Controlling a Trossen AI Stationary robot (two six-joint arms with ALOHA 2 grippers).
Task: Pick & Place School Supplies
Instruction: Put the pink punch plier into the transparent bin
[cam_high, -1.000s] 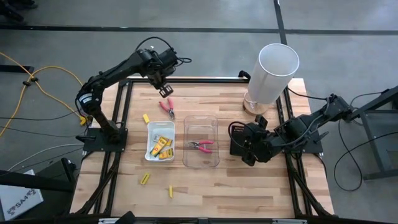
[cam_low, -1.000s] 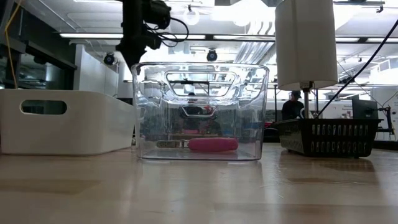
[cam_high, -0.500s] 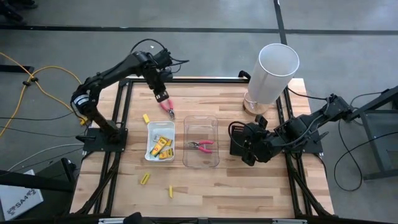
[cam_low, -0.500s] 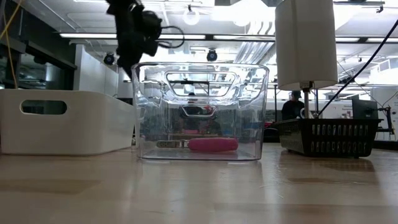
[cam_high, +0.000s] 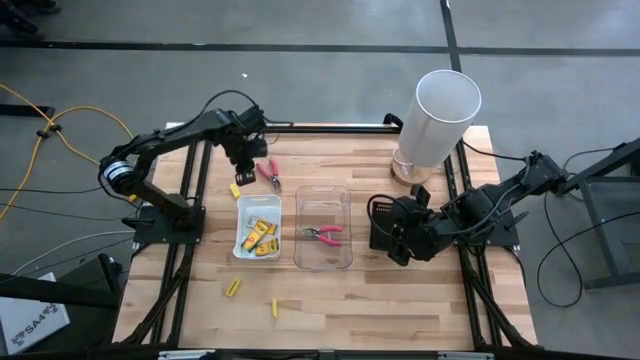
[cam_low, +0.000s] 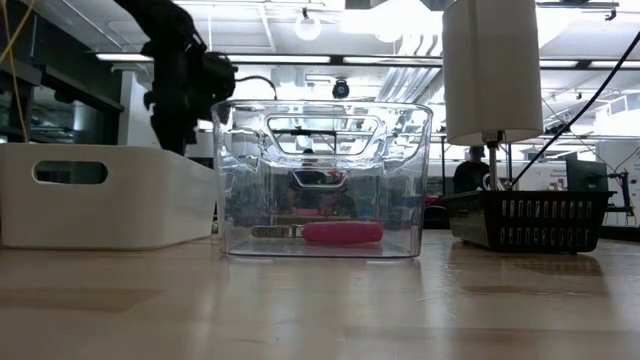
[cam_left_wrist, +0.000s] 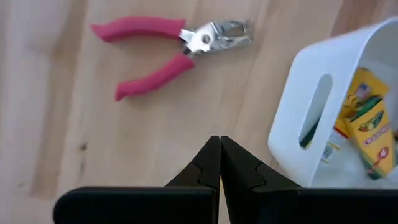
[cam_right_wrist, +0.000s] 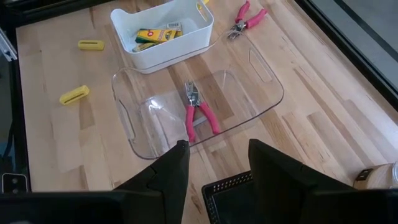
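CHANGE: left gripper (cam_left_wrist: 219, 146) is swinging down from the table's far edge toward the yellow piece by the white tray, fingers pressed shut, empty | MEANING: no pickup yet; pliers lying beside white tray (cam_high: 241, 236) | right gripper (cam_right_wrist: 214, 158) is waiting open near clear tray (cam_high: 348, 205)

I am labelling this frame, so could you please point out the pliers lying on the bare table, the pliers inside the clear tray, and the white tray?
pliers on the table (cam_left_wrist: 198, 39), left wrist view, on the pivot.
pliers in the clear tray (cam_right_wrist: 193, 104), right wrist view, on the joint.
white tray (cam_right_wrist: 163, 51), right wrist view, on its side wall.
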